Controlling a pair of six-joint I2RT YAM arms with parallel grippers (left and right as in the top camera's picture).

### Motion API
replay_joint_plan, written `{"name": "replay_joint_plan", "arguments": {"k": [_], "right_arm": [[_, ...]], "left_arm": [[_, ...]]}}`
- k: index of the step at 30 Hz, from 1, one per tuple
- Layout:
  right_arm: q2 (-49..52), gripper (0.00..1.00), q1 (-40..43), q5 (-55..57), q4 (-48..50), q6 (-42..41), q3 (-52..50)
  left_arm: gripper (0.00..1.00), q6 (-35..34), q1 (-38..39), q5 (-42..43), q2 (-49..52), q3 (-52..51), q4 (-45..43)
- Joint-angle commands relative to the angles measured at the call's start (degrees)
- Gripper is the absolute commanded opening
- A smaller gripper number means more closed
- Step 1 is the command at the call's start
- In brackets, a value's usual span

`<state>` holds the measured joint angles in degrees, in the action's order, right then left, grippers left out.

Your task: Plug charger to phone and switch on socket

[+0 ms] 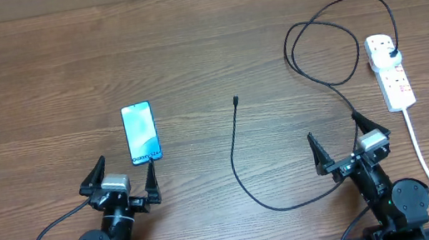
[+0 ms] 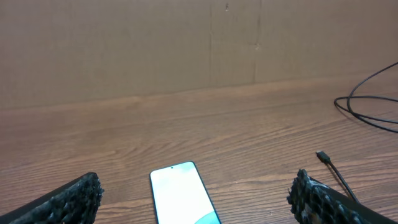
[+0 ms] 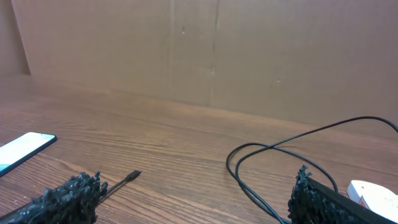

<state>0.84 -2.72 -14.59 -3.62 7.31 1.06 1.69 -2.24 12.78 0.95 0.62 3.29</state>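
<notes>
Left tool (image 1: 126, 163) and right tool (image 1: 333, 126) gape empty. Charger (image 1: 233, 143) looks light, limp; best gripped just behind its plug tip (image 1: 235, 99).

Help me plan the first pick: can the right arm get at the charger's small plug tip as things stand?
Probably yes. The plug tip lies alone on bare table, forward and to the left of the right arm's open fingers, with only wood between. Its reach that far is unsure.

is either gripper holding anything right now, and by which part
Nothing is held. The left gripper and right gripper are both open and empty; the phone and the charger lie ungripped.
</notes>
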Motion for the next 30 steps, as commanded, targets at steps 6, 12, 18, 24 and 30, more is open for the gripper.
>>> {"name": "replay_joint_plan", "arguments": {"k": [6, 12, 18, 24, 30], "right_arm": [[-0.7, 1.00, -0.2, 0.2, 0.3, 0.1, -0.6], [-0.7, 1.00, -0.2, 0.2, 0.3, 0.1, -0.6], [-0.7, 1.00, -0.2, 0.2, 0.3, 0.1, -0.6], [-0.7, 1.00, -0.2, 0.2, 0.3, 0.1, -0.6], [-0.7, 1.00, -0.2, 0.2, 0.3, 0.1, -0.6]], "left_arm": [[1.00, 0.7, 0.4, -0.8, -0.7, -0.3, -0.1], [1.00, 0.7, 0.4, -0.8, -0.7, -0.3, -0.1], [1.00, 1.1, 0.4, -2.5, -0.7, -0.3, -0.1], [1.00, 1.2, 0.4, -3.1, -0.7, -0.3, -0.4], [1.00, 4.4, 0.4, -4.4, -0.7, -0.3, -0.5]]}}
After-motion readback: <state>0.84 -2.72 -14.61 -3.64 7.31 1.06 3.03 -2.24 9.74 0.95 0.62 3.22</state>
